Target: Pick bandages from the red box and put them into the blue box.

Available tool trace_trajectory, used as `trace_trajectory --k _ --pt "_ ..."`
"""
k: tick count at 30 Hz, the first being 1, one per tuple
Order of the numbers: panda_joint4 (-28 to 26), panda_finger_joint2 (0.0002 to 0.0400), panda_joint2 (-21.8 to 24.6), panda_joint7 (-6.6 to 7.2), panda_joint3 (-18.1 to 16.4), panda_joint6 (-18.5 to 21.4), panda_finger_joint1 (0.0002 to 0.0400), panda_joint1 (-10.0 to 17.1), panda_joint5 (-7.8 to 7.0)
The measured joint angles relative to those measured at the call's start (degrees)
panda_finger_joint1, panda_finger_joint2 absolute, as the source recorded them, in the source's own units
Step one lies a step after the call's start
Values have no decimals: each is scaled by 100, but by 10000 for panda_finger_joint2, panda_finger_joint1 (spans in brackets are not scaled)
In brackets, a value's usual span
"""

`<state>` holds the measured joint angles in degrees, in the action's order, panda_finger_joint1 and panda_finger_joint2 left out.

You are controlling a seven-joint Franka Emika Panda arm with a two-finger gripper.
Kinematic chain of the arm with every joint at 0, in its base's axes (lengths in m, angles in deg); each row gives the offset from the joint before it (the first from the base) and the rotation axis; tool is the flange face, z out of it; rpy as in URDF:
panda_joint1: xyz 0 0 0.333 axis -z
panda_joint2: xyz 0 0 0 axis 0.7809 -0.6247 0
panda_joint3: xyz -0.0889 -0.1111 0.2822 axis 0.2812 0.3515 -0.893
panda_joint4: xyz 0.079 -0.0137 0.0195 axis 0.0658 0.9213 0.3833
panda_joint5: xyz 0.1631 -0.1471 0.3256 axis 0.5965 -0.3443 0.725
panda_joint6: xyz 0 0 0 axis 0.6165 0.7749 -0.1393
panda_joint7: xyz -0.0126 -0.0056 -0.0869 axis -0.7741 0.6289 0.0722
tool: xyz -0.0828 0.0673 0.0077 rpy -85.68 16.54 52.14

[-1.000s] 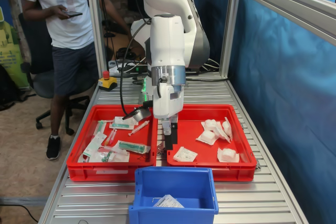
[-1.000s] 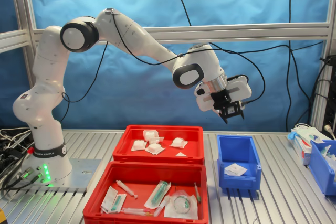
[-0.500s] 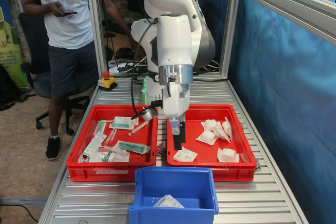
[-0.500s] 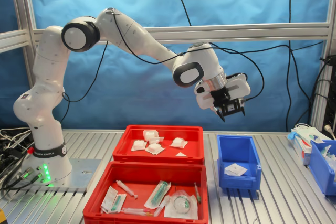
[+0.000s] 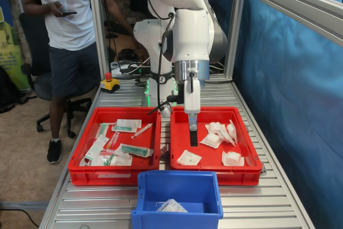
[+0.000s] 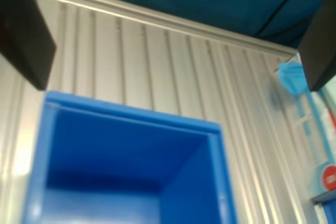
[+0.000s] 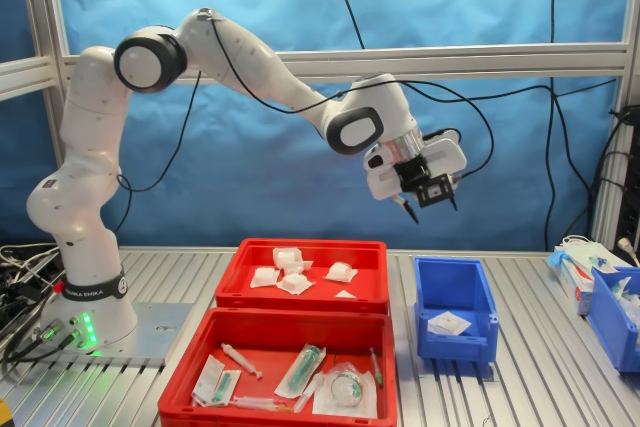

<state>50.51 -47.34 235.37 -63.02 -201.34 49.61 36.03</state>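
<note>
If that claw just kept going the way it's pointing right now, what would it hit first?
Probably the blue box: the wrist view looks past the open gripper at its rim, though depth is unclear.

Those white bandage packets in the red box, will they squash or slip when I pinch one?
The bandages look puffy, so they probably squash. Their crinkly wrap may slip between the fingers. They seem light and unlikely to roll.

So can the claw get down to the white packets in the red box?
Probably yes. The claw hangs open and empty above the red box, and nothing covers the packets.
</note>
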Motion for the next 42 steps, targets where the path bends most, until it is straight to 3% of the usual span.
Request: trace_trajectory --k 14,23,33,42 --pt "740 400 700 0 -148 728 400 127 -256" --pt "1115 400 1237 -105 -293 1550 400 241 -329" --pt "1347 400 1622 -358 -385 1815 400 386 -349" --pt "1926 400 1990 -466 -610 1867 400 725 -372"
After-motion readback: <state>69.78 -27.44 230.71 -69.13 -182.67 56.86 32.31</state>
